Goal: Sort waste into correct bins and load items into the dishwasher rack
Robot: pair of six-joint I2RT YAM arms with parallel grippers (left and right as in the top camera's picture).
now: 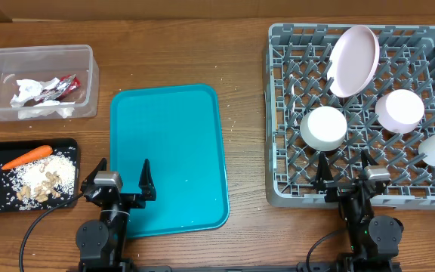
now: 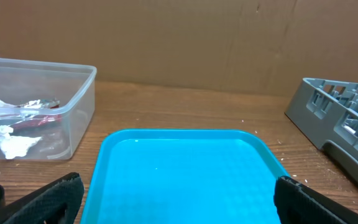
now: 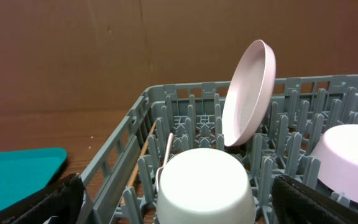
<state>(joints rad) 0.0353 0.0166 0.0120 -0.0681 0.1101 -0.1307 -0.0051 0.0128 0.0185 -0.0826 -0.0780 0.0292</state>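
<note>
While left gripper (image 1: 124, 171) and right gripper (image 1: 343, 168) gape empty, a bowl (image 3: 204, 186) half-hides the fork (image 3: 168, 147)

In the grey rack (image 3: 122, 135) a pale pink plate (image 3: 248, 93) stands on edge among the middle pegs, with a white bowl (image 3: 205, 186) upturned at the near side and a pinkish bowl (image 3: 348, 158) at the right. A wooden stick (image 3: 143, 152) lies by the rack's left wall.
</note>
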